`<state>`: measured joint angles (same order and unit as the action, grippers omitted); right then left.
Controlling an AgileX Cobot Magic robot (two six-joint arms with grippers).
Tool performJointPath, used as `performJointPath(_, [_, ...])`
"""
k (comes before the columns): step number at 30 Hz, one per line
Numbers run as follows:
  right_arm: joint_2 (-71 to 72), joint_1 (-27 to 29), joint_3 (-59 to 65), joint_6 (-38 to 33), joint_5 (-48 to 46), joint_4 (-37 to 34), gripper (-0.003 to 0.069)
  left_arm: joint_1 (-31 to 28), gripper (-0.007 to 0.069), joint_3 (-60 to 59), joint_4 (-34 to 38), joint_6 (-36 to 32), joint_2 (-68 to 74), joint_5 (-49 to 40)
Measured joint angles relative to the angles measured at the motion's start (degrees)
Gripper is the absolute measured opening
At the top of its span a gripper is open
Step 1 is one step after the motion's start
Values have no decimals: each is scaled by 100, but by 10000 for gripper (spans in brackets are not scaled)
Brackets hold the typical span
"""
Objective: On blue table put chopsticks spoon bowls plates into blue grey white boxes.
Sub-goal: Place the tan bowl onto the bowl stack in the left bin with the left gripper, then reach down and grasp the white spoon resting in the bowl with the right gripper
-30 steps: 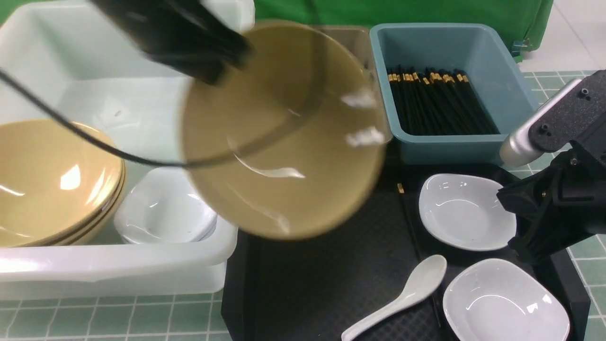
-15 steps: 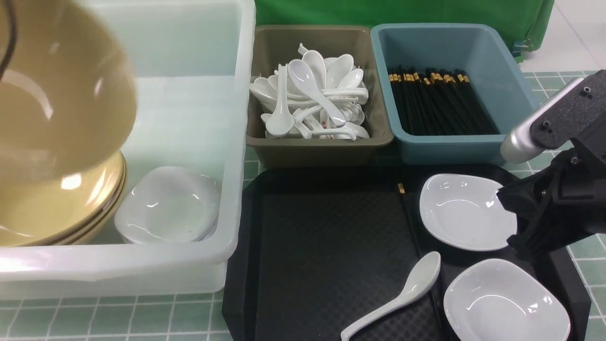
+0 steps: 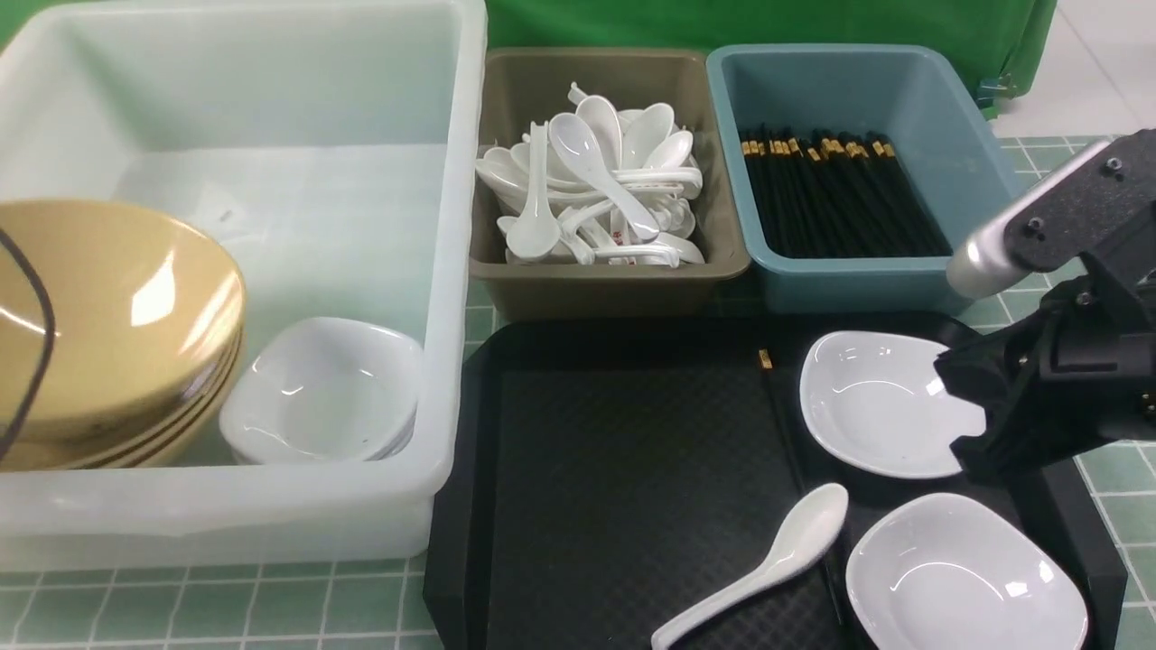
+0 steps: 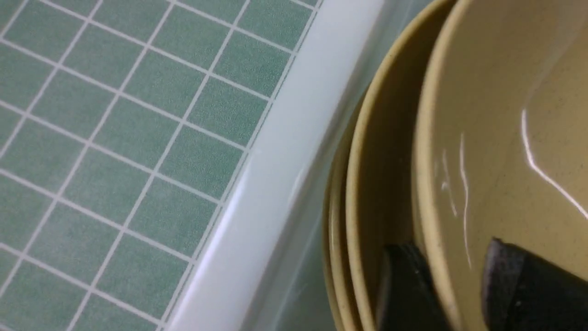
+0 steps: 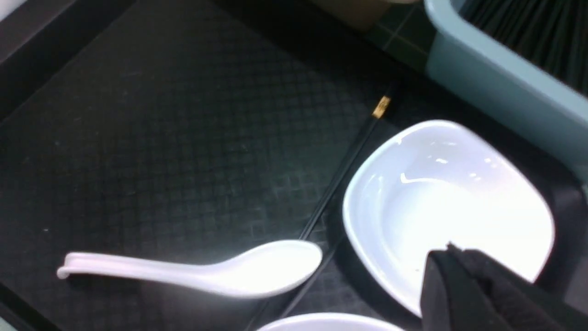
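Plates lie nearest the robot. On the black tray [image 3: 632,487], the near plate [image 3: 966,582] sits at the right front corner. The loose spoon [image 3: 759,569] is just to its left, scoop toward the plate. A loose chopstick [image 5: 342,172] runs along the tray past the scoop, and the right wrist view shows most of its length. In the front view little more than its gold band stands out.

Behind these is the far plate [image 3: 867,406]. The right fingers [image 5: 459,285] are pressed together with nothing between them, their tips over this plate's rim. Whether they touch it cannot be told. The front view shows only the arm's black bulk covering that edge.

To the left, on the tiled surface [image 4: 115,138], stands the white box [image 3: 456,271]. It holds the bowls [image 3: 203,397] at its left and the stacked plates [image 3: 325,388] beside them. The front view shows only a black cable [image 3: 36,343] crossing the top bowl [image 3: 108,298]. The left wrist view shows the left fingers [image 4: 406,285] parted astride that bowl's rim, one inside and one outside. The inner one stands clear of the wall.

Farthest back, the grey box [image 3: 614,284] holds the spoons [image 3: 587,181]. The blue box [image 3: 858,280] beside it holds the chopsticks [image 3: 840,199]. Green cloth [image 3: 722,23] lies beyond them.
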<state>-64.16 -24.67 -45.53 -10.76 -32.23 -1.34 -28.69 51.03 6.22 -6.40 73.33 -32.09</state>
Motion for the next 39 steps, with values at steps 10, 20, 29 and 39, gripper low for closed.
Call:
performJointPath(10, [-289, 0, 0, -9, 6, -178, 37, 0, 640, 83, 24, 4, -125, 81])
performJointPath(20, [-507, 0, -5, -21, -19, -184, 37, 5, 636, 721, 378, 53, -1386, -651])
performJointPath(29, [-1216, 0, -5, -21, -321, -1063, 71, 39, 220, 740, 2734, -1437, -2159, -1648])
performJointPath(39, [-2150, 160, -326, 146, -367, -1612, 367, 1473, 2, -757, 4064, -4546, -3409, -325])
